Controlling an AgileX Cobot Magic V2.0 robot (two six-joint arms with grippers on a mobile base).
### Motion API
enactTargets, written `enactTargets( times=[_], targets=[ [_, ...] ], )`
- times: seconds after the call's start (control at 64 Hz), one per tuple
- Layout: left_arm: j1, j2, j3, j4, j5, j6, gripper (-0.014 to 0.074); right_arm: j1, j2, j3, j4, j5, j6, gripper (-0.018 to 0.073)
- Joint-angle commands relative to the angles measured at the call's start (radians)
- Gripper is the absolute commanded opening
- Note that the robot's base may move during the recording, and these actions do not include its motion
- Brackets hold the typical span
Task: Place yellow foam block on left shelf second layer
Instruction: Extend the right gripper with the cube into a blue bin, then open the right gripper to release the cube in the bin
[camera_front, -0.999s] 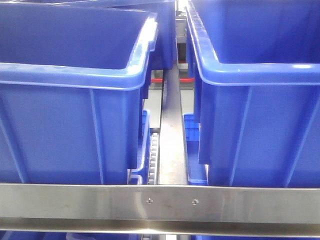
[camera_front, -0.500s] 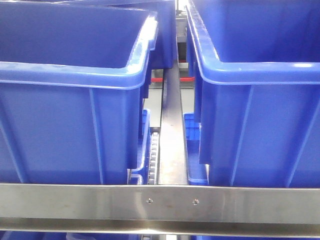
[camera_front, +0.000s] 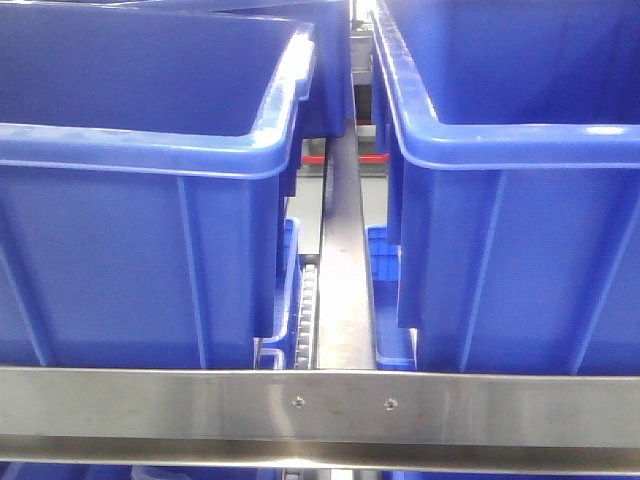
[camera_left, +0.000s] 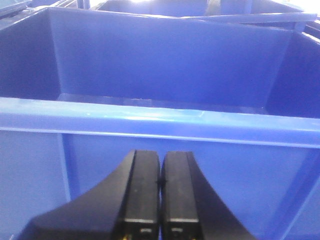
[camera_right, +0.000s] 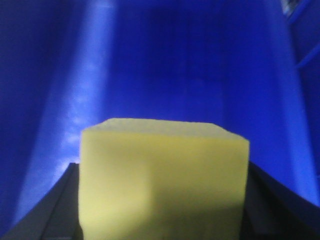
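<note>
Two blue plastic bins (camera_front: 140, 180) (camera_front: 520, 180) side by side, steel divider rail (camera_front: 345, 290) between them, steel crossbar (camera_front: 320, 405) in front

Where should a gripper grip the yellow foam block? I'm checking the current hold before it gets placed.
On its two opposite side faces, coming from the near side, as the right gripper appears to do now. The yellow foam block is nearly cubic with plain, flat faces and fills the space between the dark fingers, so a level pinch across those parallel sides looks best.
</note>
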Motion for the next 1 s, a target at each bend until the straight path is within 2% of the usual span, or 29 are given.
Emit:
enactTargets(
  times=[0.0, 0.359, 0.578, 0.781, 0.859, 0.984],
  targets=[
    [-0.003, 0.004, 0.026, -0.007, -0.085, -0.004, 0.0136, -0.007, 0.108, -0.070, -0.014, -0.074, -0.024, 0.0356],
    [-0.003, 0.004, 0.026, -0.007, -0.085, -0.004, 0.0136, -0.007, 0.475, -0.096, -0.015, -0.314, -0.024, 0.0356],
    [-0.003, 0.004, 0.026, -0.007, -0.085, -0.004, 0.0136, -0.007, 0.597, -0.096, -0.015, -0.361, -0.024, 0.0356],
    [-0.003, 0.004, 0.026, -0.007, -0.085, -0.004, 0.0136, -0.007, 0.618, -0.096, -0.015, -0.381, -0.024, 0.0363],
    [-0.003, 0.004, 0.026, -0.007, -0.085, -0.004, 0.0136, -0.007, 0.618, -0.096, -0.015, -0.382, -0.024, 0.0422],
    [-0.003, 0.004, 0.026, -0.007, -0.085, -0.004, 0.0136, -0.007, 0.618, -0.097, -0.014, -0.379, -0.024, 0.0624]
  ],
)
